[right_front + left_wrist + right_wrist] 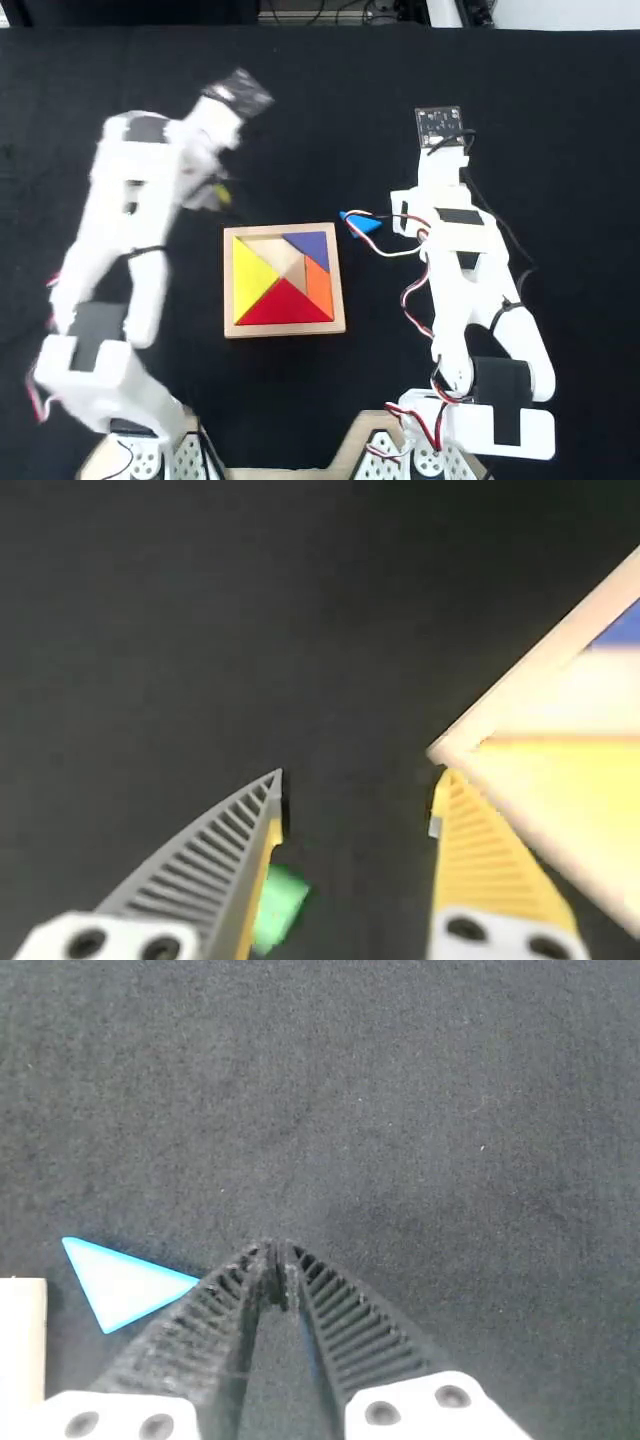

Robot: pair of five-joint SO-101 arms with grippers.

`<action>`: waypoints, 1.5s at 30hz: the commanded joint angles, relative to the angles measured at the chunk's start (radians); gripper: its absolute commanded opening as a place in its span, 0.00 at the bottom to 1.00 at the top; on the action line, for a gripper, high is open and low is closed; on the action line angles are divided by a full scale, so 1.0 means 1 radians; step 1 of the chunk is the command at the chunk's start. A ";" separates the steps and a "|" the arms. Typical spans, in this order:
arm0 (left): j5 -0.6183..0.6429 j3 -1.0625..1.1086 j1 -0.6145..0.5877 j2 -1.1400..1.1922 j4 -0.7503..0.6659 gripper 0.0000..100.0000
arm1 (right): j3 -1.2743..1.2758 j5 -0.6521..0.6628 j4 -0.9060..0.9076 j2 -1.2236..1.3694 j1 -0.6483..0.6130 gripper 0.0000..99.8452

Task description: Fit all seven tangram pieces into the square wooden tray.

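Observation:
The square wooden tray (230,280) lies mid-table holding a yellow triangle (250,280), a red triangle (285,304), an orange piece (318,284) and a purple triangle (312,245); bare wood shows near its top middle. A light blue triangle (364,223) (125,1282) (350,214) rests on the mat off the tray's upper right corner, just beside my shut right gripper (272,1260). My left gripper (355,780) (222,195) stands open above the mat by the tray's corner (520,680). A small green piece (280,905) shows beside its grey finger (240,830).
Black cloth covers the whole table. Both arm bases sit at the near edge. Open mat stretches beyond the tray and to the far right. The tray's rim (20,1330) edges into the right wrist view.

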 commanded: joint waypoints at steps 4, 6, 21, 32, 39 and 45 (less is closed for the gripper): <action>-0.354 -0.108 -0.357 -0.124 0.157 0.25 | -0.054 -0.003 0.009 -0.002 0.000 0.01; -0.393 -0.048 -0.386 -0.095 0.120 0.25 | -0.053 0.002 0.009 -0.002 -0.011 0.01; -0.568 -0.028 -0.403 0.201 -0.057 0.33 | -0.019 0.038 -0.040 -0.001 -0.029 0.01; -0.589 -0.163 -0.389 0.387 -0.114 0.33 | -0.021 0.038 -0.040 -0.001 -0.029 0.01; -0.595 -0.236 -0.394 0.470 -0.110 0.22 | -0.019 0.038 -0.040 -0.001 -0.029 0.01; -0.697 -0.275 -0.394 0.474 0.048 0.03 | -0.019 0.038 -0.040 -0.001 -0.029 0.01</action>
